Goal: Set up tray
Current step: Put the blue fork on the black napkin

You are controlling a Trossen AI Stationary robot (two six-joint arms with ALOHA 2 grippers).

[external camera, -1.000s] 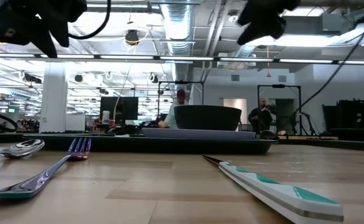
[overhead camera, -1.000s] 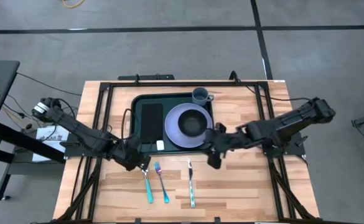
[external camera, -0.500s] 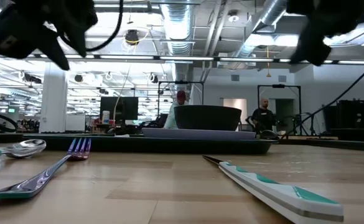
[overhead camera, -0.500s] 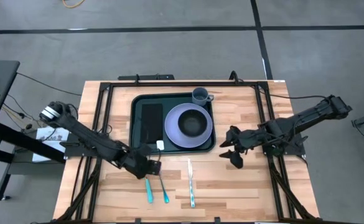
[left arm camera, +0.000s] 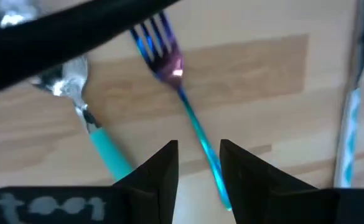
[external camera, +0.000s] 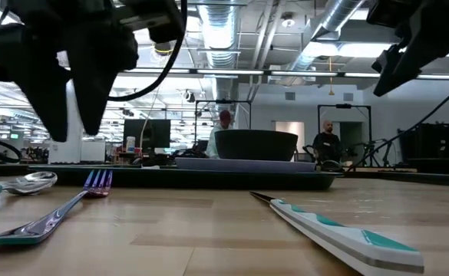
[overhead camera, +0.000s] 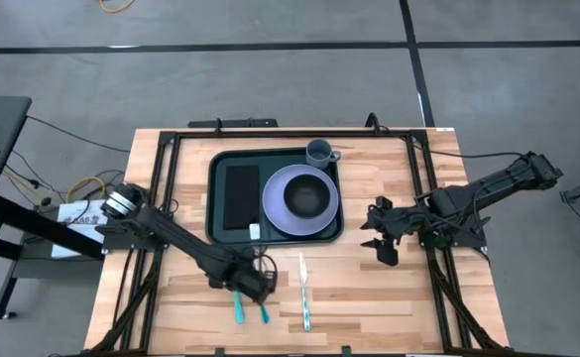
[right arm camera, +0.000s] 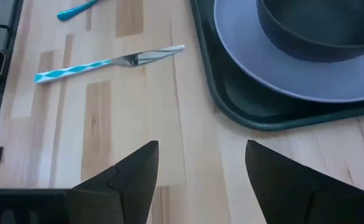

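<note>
I see the tray (overhead camera: 275,236) at the rear centre of the tabletop (overhead camera: 369,297). It holds 1 black napkin (overhead camera: 242,193) on its left side, 1 purple plate (overhead camera: 273,208) on its right side with a dark bowl (overhead camera: 307,198) resting on it, and 1 grey mug (overhead camera: 319,153) in its rear right corner. A small white item (overhead camera: 255,231) lies on the tray's front edge; I cannot identify it.

Compared with 0.5 s ago, the left end effector (overhead camera: 253,286) has moved toward the front of the tabletop and now sits directly above the spoon (left arm camera: 85,121) and fork (left arm camera: 182,99). Its fingers stand slightly apart over the fork handle and hold nothing. The right end effector (overhead camera: 377,234) has shifted only slightly and hovers to the right of the tray, fingers wide apart and empty.

In front of the tray, 3 utensils lie in a row: spoon, fork, then knife (overhead camera: 304,291), each apart from the next. The knife has bare tabletop on its right side. The strip between the tray's right rim and the right end effector is bare wood.
</note>
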